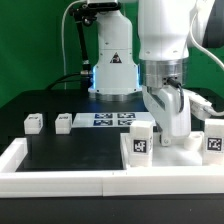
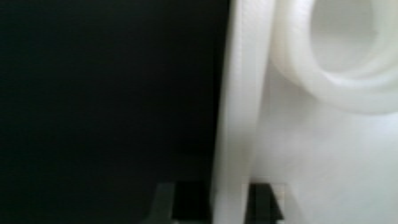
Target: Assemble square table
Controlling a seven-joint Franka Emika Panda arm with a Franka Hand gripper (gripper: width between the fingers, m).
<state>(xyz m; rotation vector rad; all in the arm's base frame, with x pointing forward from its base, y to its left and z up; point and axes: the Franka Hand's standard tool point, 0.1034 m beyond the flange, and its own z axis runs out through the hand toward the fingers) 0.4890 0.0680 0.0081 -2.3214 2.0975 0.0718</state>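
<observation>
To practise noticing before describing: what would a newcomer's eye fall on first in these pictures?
The big white arm fills the exterior view's right, its gripper shut on the white square slab's thin edge. Two tagged legs stand near the slab; two more sit at the exterior view's left, beside the marker board.

A leg (image 1: 63, 121) lies at the exterior view's left, the marker board (image 1: 112, 119) mid-table, the square slab (image 1: 188, 157) right.
</observation>
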